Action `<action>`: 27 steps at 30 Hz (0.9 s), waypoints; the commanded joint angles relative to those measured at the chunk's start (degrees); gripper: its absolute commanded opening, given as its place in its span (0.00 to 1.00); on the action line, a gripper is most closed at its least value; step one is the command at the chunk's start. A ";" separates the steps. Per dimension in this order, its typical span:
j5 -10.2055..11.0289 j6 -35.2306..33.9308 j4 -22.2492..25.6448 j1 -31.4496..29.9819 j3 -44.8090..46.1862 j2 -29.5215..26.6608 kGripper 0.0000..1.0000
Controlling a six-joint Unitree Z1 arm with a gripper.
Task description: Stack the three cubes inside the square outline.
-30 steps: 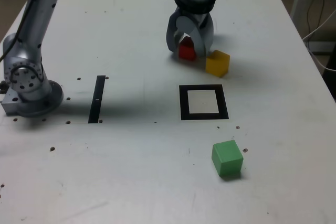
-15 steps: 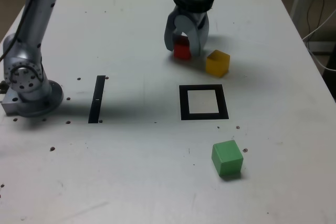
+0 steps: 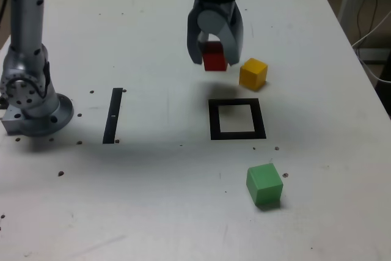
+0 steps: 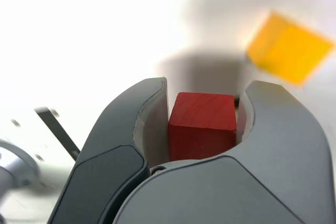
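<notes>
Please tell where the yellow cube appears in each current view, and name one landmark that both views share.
Exterior view: the yellow cube is above the centre, on the exterior view's right side, just beyond the square outline.
Wrist view: the yellow cube is at this point, outside the jaws, blurred.
Shared landmark: the red cube, held in the gripper in both views.

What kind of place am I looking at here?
Probably a robotics lab or test workshop: a robot arm is mounted on a white table with a black square marked on it, and loose cables hang beyond the edge.
</notes>
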 commanded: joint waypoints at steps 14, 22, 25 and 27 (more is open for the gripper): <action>-1.06 -18.90 -1.13 -13.82 1.17 1.50 0.32; -0.15 -21.26 -3.20 -14.88 0.14 5.48 0.32; -0.01 -21.53 -4.08 -14.89 -0.07 7.07 0.32; 0.05 -21.67 -4.52 -14.89 -0.11 8.01 0.32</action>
